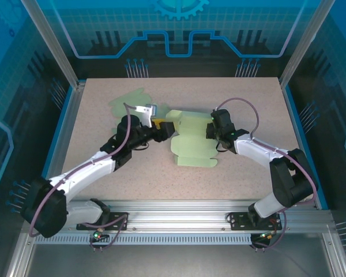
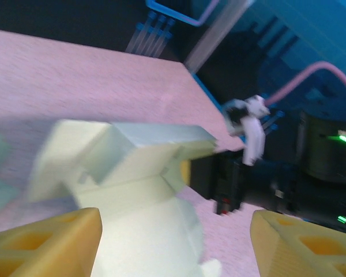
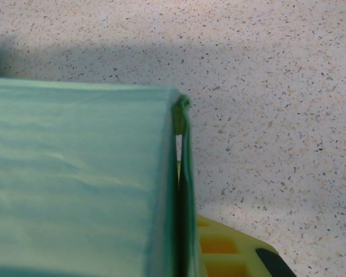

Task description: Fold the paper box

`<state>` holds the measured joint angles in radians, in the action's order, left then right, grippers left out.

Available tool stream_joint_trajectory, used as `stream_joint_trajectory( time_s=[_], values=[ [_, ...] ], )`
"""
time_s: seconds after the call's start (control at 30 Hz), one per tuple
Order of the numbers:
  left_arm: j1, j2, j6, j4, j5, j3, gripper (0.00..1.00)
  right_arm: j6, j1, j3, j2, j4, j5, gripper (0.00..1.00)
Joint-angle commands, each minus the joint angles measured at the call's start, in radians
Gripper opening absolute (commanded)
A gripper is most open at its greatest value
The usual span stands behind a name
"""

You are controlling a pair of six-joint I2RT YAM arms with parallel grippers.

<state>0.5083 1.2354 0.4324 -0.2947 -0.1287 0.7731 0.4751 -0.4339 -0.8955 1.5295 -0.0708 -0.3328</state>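
The pale green paper box (image 1: 190,144) lies partly folded in the middle of the table. My left gripper (image 1: 163,130) is at its left end, open. In the left wrist view its yellow fingers (image 2: 52,242) stand wide apart, with the box (image 2: 132,190) rising between them, close to the left finger and well apart from the right one. My right gripper (image 1: 210,130) is at the box's right side, shut on a thin upright wall of the box (image 3: 183,173). One yellow finger (image 3: 230,248) shows just outside that wall; the other is hidden behind the paper.
A second pale green paper sheet (image 1: 130,101) lies flat at the back left of the speckled table (image 1: 248,98). Blue transparent walls and metal posts surround the table. The right arm's black wrist (image 2: 230,179) shows beyond the box in the left wrist view.
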Motion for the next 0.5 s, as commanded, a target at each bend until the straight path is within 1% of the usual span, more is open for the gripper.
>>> stream_joint_trajectory(
  time_s=[0.0,0.07,0.1,0.17,0.23,0.33,0.47],
  values=[
    [-0.065,0.014,-0.064,0.196,0.21,0.075,0.7,0.009,-0.016,-0.016,-0.047,-0.027,0.011,0.01],
    [-0.107,0.054,-0.013,0.288,0.303,0.122,0.69,0.007,-0.016,-0.011,-0.063,-0.035,0.014,0.01],
    [-0.122,0.075,-0.001,0.309,0.323,0.139,0.68,0.007,-0.016,-0.009,-0.069,-0.038,0.016,0.01],
    [-0.141,0.125,-0.001,0.308,0.328,0.161,0.68,0.008,-0.016,-0.004,-0.082,-0.043,0.022,0.01],
    [-0.142,0.175,-0.025,0.265,0.296,0.176,0.68,0.009,-0.017,0.001,-0.093,-0.044,0.029,0.01],
    [-0.142,0.252,-0.049,0.179,0.201,0.194,0.67,0.008,-0.017,0.004,-0.098,-0.05,0.039,0.01],
    [-0.135,0.335,-0.049,0.103,0.07,0.222,0.65,0.008,-0.017,-0.002,-0.088,-0.059,0.049,0.02]
  ],
)
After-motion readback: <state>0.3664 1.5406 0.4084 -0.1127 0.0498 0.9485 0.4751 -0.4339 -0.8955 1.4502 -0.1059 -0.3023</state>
